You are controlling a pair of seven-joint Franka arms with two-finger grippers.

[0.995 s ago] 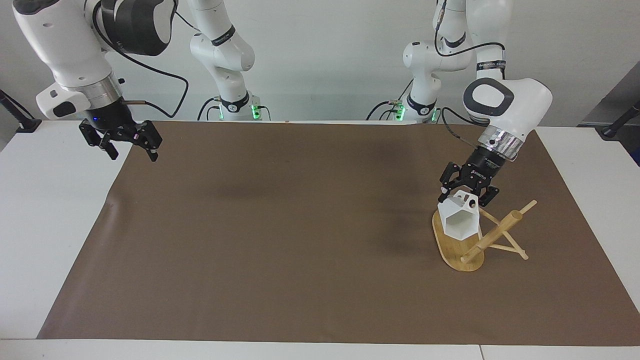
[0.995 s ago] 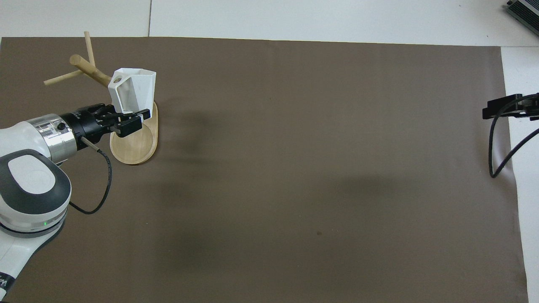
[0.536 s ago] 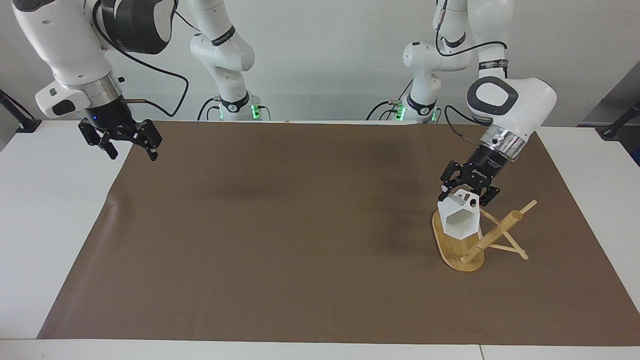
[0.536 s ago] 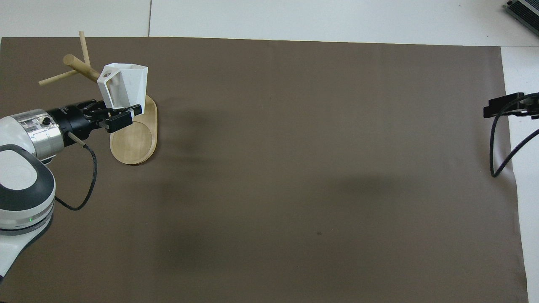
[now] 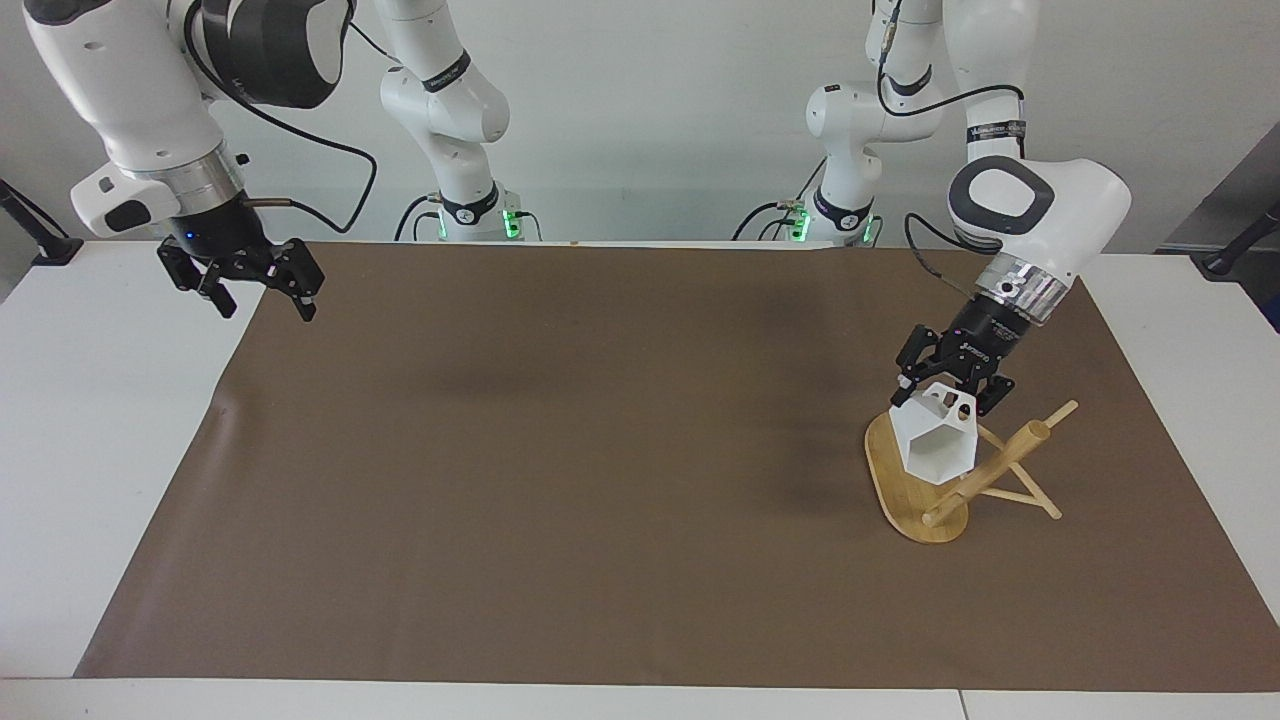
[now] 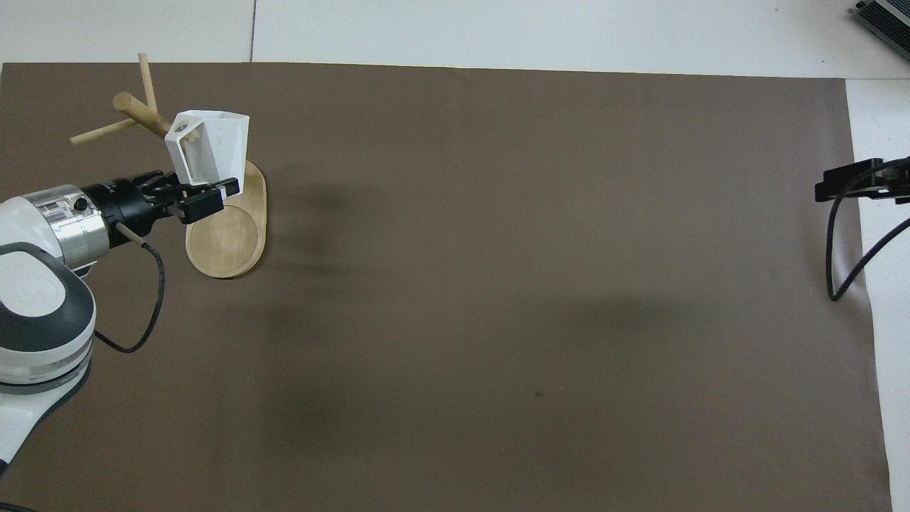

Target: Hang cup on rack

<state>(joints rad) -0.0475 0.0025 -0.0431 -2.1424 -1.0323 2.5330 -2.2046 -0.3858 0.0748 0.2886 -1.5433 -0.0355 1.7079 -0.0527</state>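
The white faceted cup (image 5: 938, 447) lies tilted on its side in the air over the rack's oval base (image 5: 905, 495), its mouth away from the robots and its handle on top. My left gripper (image 5: 950, 388) is shut on the cup's bottom end. In the overhead view the cup (image 6: 213, 146) has its pierced handle right beside the rack's slanting post (image 6: 142, 114); I cannot tell whether a peg (image 5: 1015, 497) is in the hole. The left gripper (image 6: 202, 199) is over the base (image 6: 227, 238). My right gripper (image 5: 255, 282) is open and empty and waits over the right arm's end of the table.
A brown mat (image 5: 600, 450) covers most of the white table (image 5: 100, 420). The right gripper's tip (image 6: 853, 181) and its cable show at the mat's edge in the overhead view.
The left gripper has carried the cup a little toward the post and the left arm's end of the table. The rack's post shifted slightly. The right arm has not moved.
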